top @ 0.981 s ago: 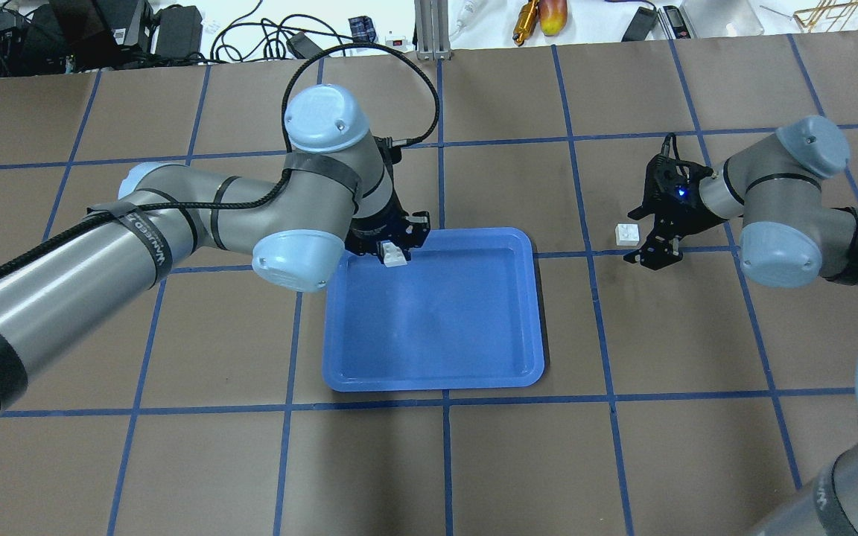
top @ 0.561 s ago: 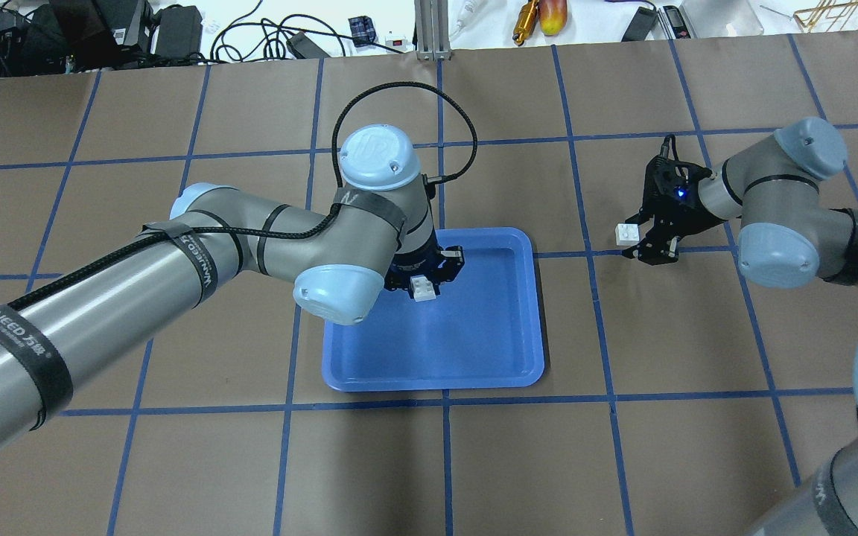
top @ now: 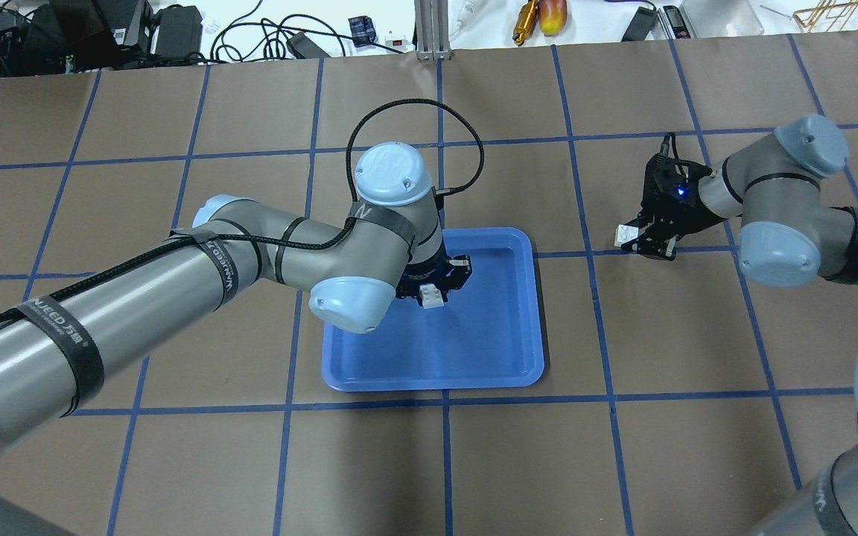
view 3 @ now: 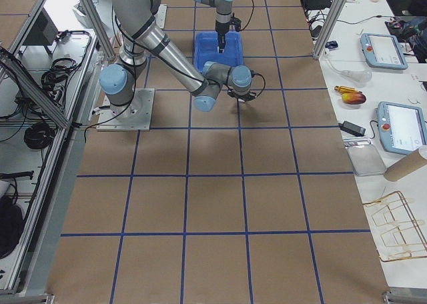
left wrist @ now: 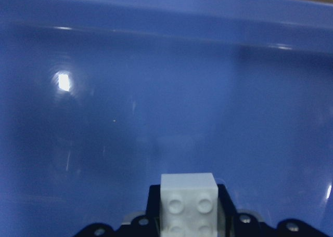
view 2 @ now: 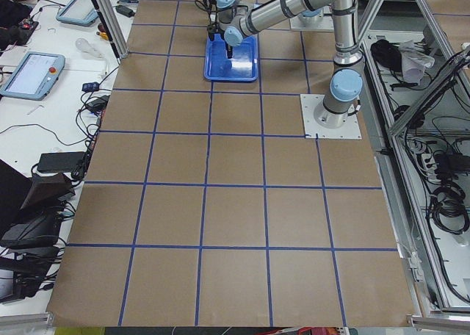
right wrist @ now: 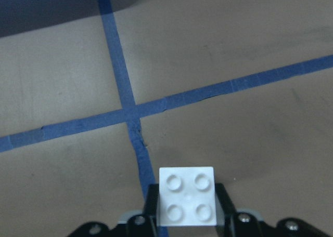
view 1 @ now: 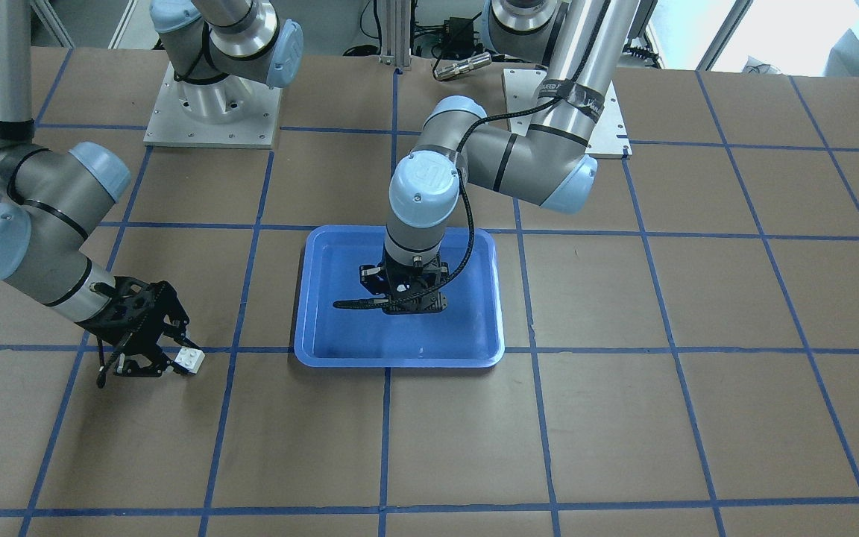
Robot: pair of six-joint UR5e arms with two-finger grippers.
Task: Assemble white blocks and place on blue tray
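— While the left gripper (top: 434, 286) hangs over the blue tray (top: 488, 357), what has it got?
— Its fingers are clamped on the left white block (top: 433, 297), which sits at the fingertips above the tray's floor, toward the far half. Whether the block touches the floor I cannot tell.
— Which way does it point?
— In the left wrist view its studded face (left wrist: 188, 208) is turned toward the camera, and a plain face points on toward the tray. It shows four studs, two by two, on a square face, so neither side reads as the longer one.
— And the other arm?
— The right gripper (top: 643, 240) is out over the brown table (top: 697, 335), well apart from the tray on the robot's right. It is closed on the right white block (top: 628, 234).
— How does that one lie?
— Its square studded face (right wrist: 187, 195) is turned fully to the right wrist camera, again four studs. It is just on the near side of a crossing of blue tape lines (right wrist: 132, 112). In the front-facing view the block (view 1: 189, 361) sticks out past the fingertips, close to the paper; contact I cannot judge.
— Joined?
— No, each gripper holds its own block.
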